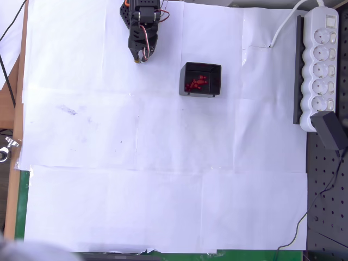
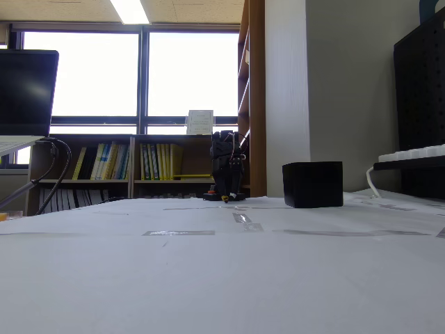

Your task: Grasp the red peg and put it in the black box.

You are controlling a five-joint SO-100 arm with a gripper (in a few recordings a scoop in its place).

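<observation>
The black box (image 1: pixel 216 72) stands on the white paper right of centre at the back, with a cluster of several red pegs (image 1: pixel 195 83) inside it. In the fixed view the box (image 2: pixel 313 184) shows as a dark block right of the arm. A tiny dark dot (image 1: pixel 121 142) lies on the paper left of centre; it is too small to tell whether it is the red peg. My gripper (image 1: pixel 139 58) hangs folded at the arm's base, left of the box, pointing down at the paper. Its jaws look shut with nothing between them. The fixed view shows the gripper (image 2: pixel 225 197) low over the paper.
A white power strip (image 1: pixel 321 65) with a long black strip (image 1: pixel 297 70) beside it lies along the right edge. A black adapter (image 1: pixel 331 130) sits below the power strip. A faint smudge (image 1: pixel 68 110) marks the paper at left. White paper covers the table.
</observation>
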